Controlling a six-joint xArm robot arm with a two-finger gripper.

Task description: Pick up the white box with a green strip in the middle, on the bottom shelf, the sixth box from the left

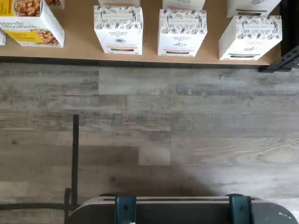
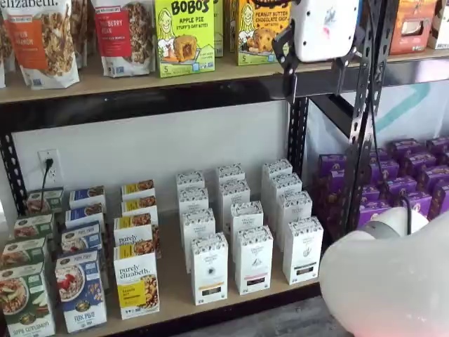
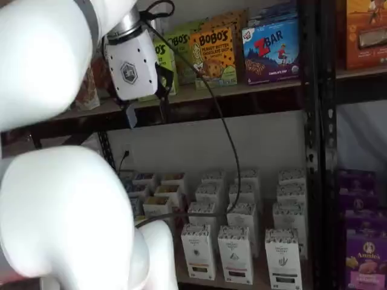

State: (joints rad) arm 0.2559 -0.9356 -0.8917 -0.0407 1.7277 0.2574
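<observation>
Mock shop aisle: black metal rack stocked with rowed retail cartons and snack bags; wood-plank floor.

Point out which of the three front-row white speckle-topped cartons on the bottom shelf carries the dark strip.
The tall white carton at the right end of the front row. Its low front strip is dark, while its two neighbours show reddish or orange strips.

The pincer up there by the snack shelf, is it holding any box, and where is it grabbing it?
Nothing is held. The pincer hangs open and empty in front of the upper shelf, far above the white box on the bottom shelf.
</observation>
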